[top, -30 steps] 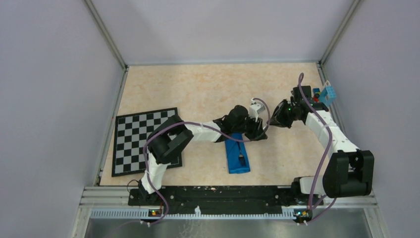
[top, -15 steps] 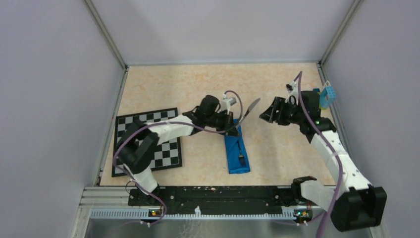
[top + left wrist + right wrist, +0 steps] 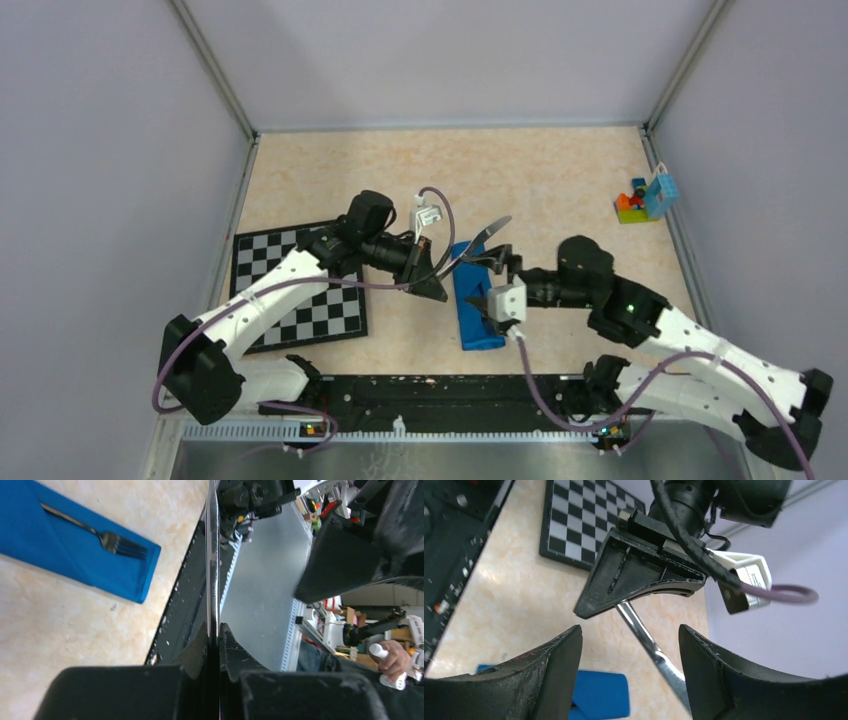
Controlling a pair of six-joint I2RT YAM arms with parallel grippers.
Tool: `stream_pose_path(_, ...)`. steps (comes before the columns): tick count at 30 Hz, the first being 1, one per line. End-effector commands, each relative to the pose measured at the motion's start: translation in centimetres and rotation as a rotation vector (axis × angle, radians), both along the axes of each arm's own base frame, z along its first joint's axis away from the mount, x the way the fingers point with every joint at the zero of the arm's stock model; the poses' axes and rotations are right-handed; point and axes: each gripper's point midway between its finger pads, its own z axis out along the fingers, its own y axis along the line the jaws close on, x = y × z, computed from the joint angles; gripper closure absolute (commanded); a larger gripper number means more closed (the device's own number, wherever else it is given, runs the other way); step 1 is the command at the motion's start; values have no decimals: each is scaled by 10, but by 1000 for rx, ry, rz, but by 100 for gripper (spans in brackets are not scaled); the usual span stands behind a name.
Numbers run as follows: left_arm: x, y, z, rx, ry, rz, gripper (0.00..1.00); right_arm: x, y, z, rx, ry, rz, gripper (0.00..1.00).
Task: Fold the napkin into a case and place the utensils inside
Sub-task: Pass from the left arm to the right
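Note:
The napkin is folded into a narrow blue case (image 3: 478, 312) lying on the table, also in the left wrist view (image 3: 60, 545). A thin dark fork (image 3: 95, 527) lies on it, tines toward the front edge. My left gripper (image 3: 442, 272) is shut on the handle of the silver knife (image 3: 485, 235), whose blade points up and to the right above the case's far end. That knife appears edge-on (image 3: 212, 555) between the left gripper's (image 3: 218, 630) fingers. My right gripper (image 3: 485, 282) is open high above the case. The right wrist view has the knife (image 3: 649, 647) beyond the right gripper's (image 3: 630, 632) spread fingers.
A black-and-white chessboard (image 3: 290, 290) lies at the left, under the left arm. Small colourful toy blocks (image 3: 640, 200) sit by the right wall. The arms' black base rail (image 3: 450, 390) runs along the near edge. Grey walls close in three sides.
The right gripper opened, then swung from the back right to the case. The left gripper shut on the knife and carried it left and nearer.

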Motion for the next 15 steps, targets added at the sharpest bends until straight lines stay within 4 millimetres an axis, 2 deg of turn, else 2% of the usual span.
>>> stream_pose_path(1,-24,13,1,5,36,-62,100,20,19,-12,-203,-281,52,32)
stream_pose_path(4,-29,17,-4,22,52,-67,100,23,29,-14,-223,-293,87,33)
stream_pose_path(7,-36,20,-4,18,70,-85,100,26,29,-34,-333,-280,117,48)
stream_pose_path(8,-36,21,-5,23,66,-83,100,28,29,-38,-343,-286,112,50)
stream_pose_path(11,-38,23,-6,31,65,-81,100,33,32,-38,-325,-301,97,60)
stream_pose_path(15,-40,25,-5,35,68,-86,100,35,34,-43,-341,-292,98,62)
